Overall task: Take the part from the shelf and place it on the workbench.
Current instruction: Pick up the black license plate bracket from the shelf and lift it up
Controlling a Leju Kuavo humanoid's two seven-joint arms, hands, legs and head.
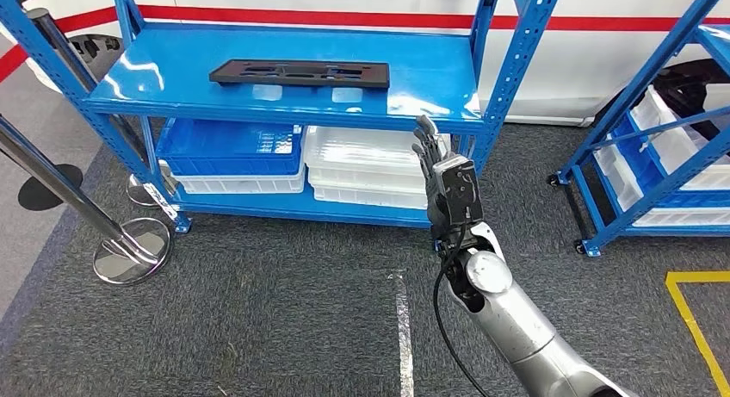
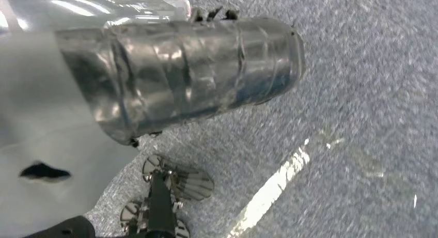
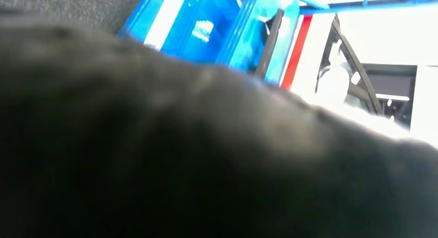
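Observation:
A flat black part [image 1: 300, 72] with cut-outs lies on the top board of the blue shelf [image 1: 155, 91], towards the middle. My right hand [image 1: 441, 169] is raised in front of the shelf's right front post, below and right of the part, fingers straight and apart, holding nothing. In the right wrist view a dark blur covers most of the picture, and beyond it are the blue shelf [image 3: 217, 31] and a thin black edge of the part [image 3: 271, 42]. The left wrist view looks down at grey carpet past the grey ribbed cover of my left hand [image 2: 181, 78]; its fingers are hidden.
On the lower shelf board stand a blue bin [image 1: 228, 147] and stacked white bins [image 1: 366, 160]. Two chrome stanchion bases [image 1: 129, 251] stand at the left. A second blue rack [image 1: 654, 156] with white bins is at the right. Yellow floor tape [image 1: 697, 319] marks the right foreground.

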